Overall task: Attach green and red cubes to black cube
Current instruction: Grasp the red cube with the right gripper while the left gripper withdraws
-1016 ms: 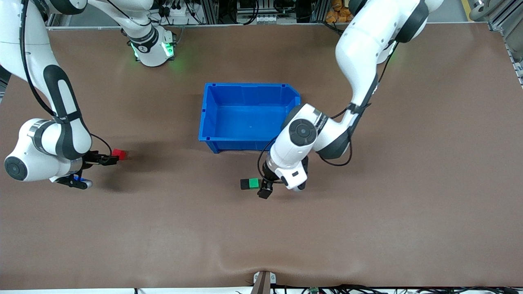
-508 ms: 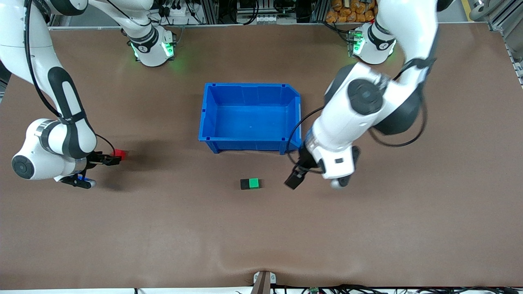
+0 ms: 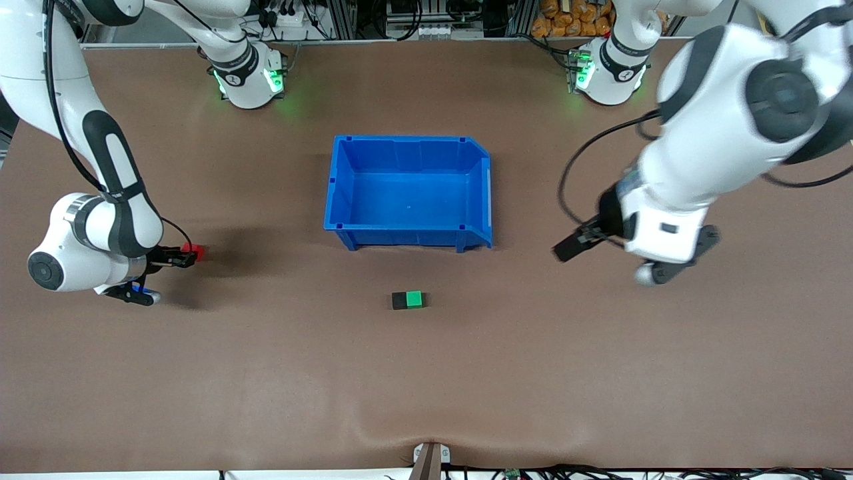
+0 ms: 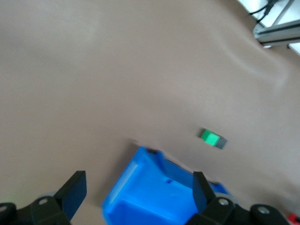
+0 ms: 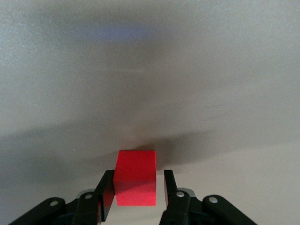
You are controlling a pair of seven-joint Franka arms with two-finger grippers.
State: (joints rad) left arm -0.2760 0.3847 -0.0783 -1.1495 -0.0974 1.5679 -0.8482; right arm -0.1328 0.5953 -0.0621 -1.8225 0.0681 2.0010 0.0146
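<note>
Fingers of right gripper closing around red cube; left gripper open, over table.
Cube probably light, rigid; flat opposite faces suit pinching; green cube touches black cube.

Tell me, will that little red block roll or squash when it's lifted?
Probably neither. The red cube has flat faces and crisp edges between the right gripper's fingers, so it looks stiff. It seems small, likely light, and its smooth faces might slip.

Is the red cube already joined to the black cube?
No, the red cube sits between the right gripper fingers, apart from the black cube joined to the green cube.
</note>
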